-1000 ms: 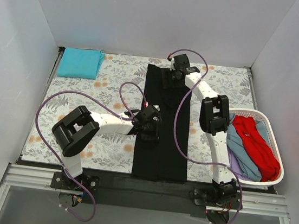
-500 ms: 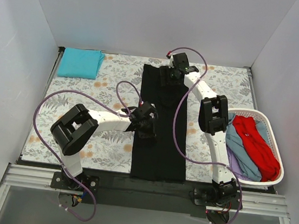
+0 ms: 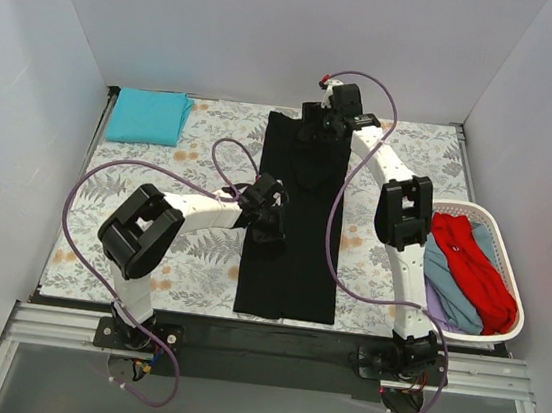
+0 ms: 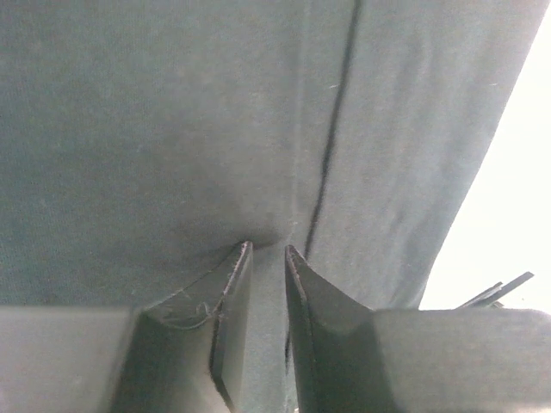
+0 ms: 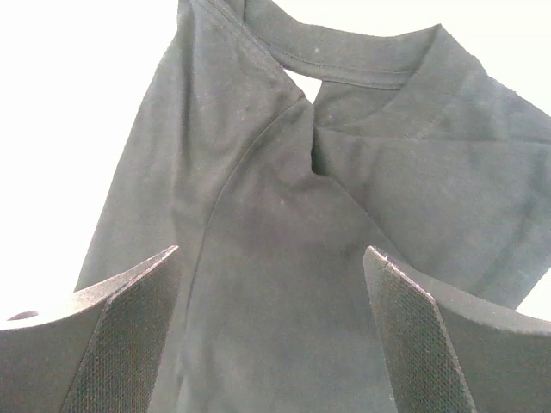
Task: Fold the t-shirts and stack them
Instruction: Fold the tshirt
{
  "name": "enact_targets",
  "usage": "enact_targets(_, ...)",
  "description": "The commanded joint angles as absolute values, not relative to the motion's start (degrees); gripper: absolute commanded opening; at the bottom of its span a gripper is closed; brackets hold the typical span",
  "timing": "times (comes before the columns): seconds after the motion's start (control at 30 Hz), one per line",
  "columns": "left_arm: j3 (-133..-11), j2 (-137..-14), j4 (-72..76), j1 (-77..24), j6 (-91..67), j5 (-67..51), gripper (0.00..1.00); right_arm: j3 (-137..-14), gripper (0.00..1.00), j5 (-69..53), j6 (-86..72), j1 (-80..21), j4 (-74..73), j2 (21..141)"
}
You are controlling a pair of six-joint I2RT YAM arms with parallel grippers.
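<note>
From above, find the black t-shirt (image 3: 290, 269) folded into a long narrow strip down the middle of the surface (image 3: 188, 266), collar end far, hem end at the near edge. Note the left pincer (image 3: 265, 227) on the strip's left edge about halfway along, and the right pincer (image 3: 317, 136) over the far collar end. Judge the step as laying the strip straight and letting it go. To do it well, line up the long edges before release. Leave the teal t-shirt (image 3: 148, 115), folded flat at the far left corner and well apart, as the likely stack base. See the red t-shirt (image 3: 471, 261) and light-blue t-shirt (image 3: 443, 282) in the basket (image 3: 467, 208) at right. From the left wrist, see fingers (image 4: 225, 292) drawn narrow with flat black cloth under the slightly parted tips and a seam just right of them. From the right wrist, see pads (image 5: 129, 344) spread wide, gripping nothing, with the neck opening straight ahead beyond them. Cannot tell whether touching the cloth or just above it.
</note>
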State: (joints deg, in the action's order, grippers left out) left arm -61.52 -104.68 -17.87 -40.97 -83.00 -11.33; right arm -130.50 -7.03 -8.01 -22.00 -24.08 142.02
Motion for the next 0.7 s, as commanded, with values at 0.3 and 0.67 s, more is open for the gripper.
enact_targets(0.3, -63.6, -88.4, -18.4, -34.4, -81.3, -6.5, 0.23, -89.2, 0.87, -3.4, -16.3, -22.0, -24.8, 96.9)
enact_targets(0.67, -48.0, -78.0, -23.9, -33.0, -88.2, -3.2, 0.13, -51.6, 0.76, 2.7, -24.1, -28.6, -23.2, 69.4)
